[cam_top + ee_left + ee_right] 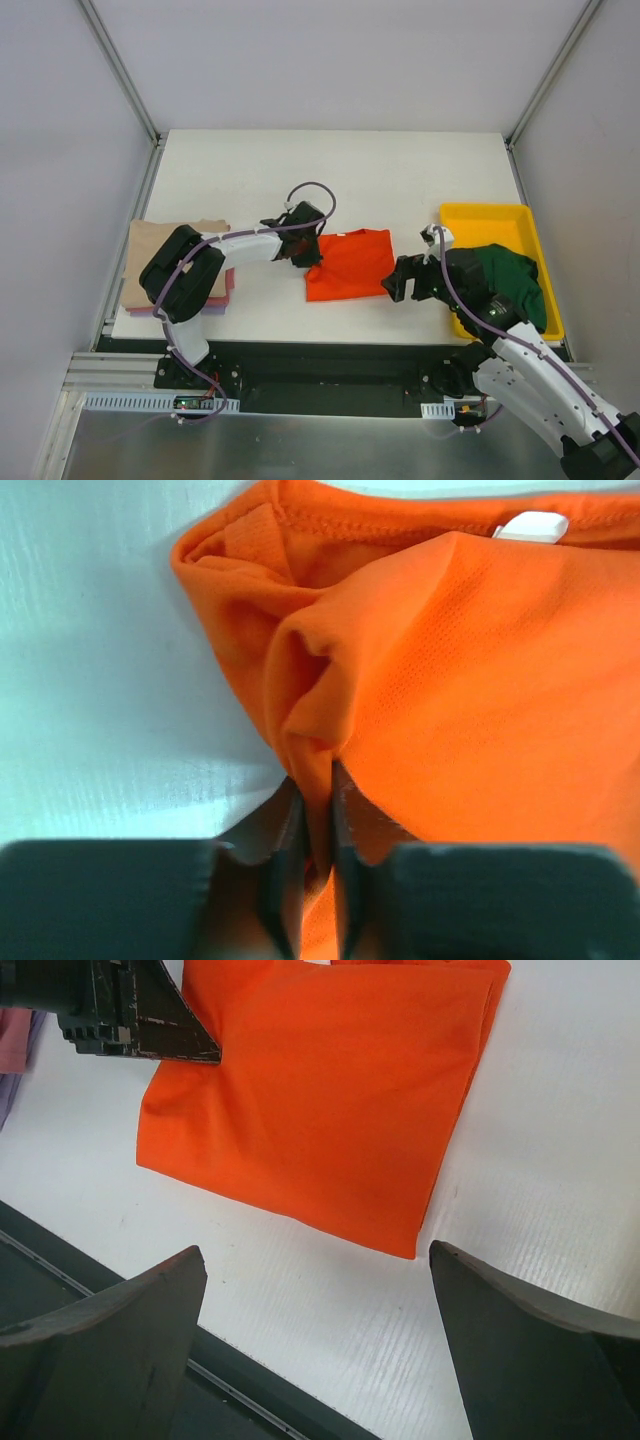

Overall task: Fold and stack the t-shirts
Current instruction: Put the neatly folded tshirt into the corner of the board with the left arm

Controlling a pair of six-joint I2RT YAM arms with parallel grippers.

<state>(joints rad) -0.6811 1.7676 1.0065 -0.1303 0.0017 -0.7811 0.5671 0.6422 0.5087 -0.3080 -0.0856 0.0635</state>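
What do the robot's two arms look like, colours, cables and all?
Both the left arm and right arm have white link shells with black joints and black wrist housings. A thin lavender cable runs along each. The jaws are dark, flat and wedge-shaped, tapering towards the tips. No markings can be made out.

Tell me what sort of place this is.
Probably a lab robot cell, not a home: a white table boxed in by plain panels and metal rails, left arm and right arm bolted at its near edge, an orange shirt mid-table and a green shirt in a yellow tray.
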